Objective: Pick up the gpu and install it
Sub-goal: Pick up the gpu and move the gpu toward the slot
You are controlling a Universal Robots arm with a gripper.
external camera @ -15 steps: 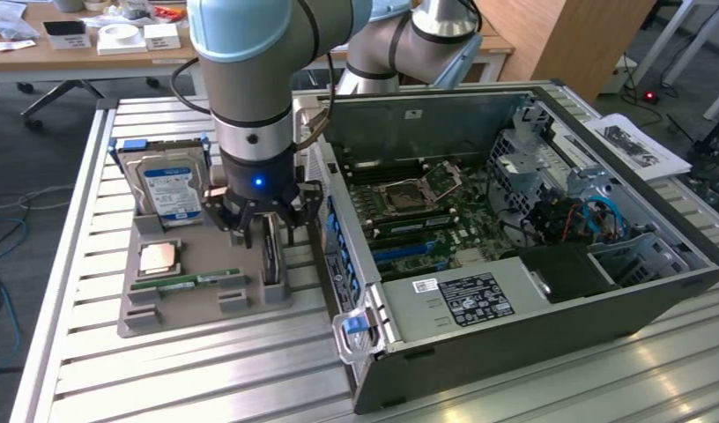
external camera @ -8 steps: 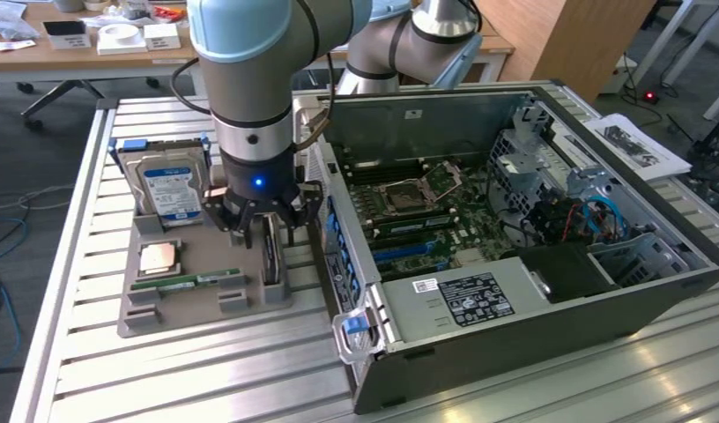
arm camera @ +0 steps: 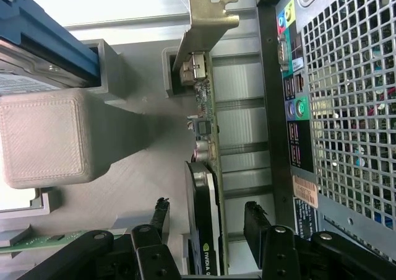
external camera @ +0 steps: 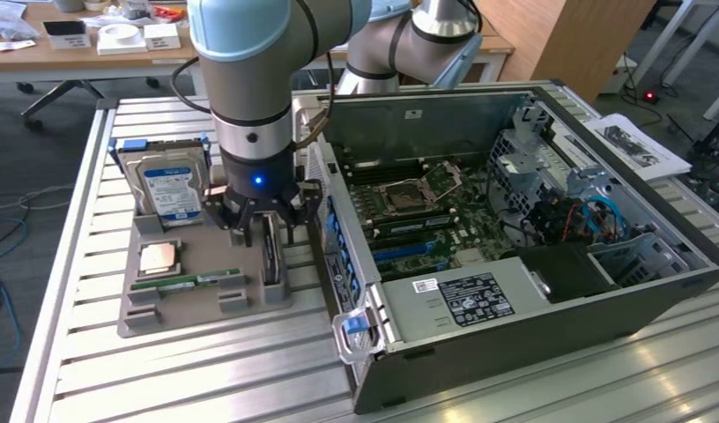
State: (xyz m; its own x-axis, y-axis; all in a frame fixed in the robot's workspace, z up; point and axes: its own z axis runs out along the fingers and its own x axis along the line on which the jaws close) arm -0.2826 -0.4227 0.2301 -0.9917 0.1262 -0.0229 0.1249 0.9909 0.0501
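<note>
I have the gripper point(external camera: 265, 236) hanging low over the grey holder point(external camera: 201, 308), which sits at nine o'clock from the open computer case point(external camera: 500, 352) in the exterior view. The gpu point(external camera: 271, 264) stands on edge in a slot along the holder's three o'clock side, just beside the case. In the wrist view its silvery end bracket point(arm camera: 204, 20) points away from the gripper. The fingers point(arm camera: 159, 221) are spread, one on each side of the card, with a gap showing on both sides, so nothing is pinched. Seen from the exterior camera, the blue-labelled hard drive point(external camera: 172, 189) stands at ten o'clock from the gripper. A processor chip point(external camera: 159, 257) and a green memory stick point(external camera: 201, 279) lie at about eight o'clock.
</note>
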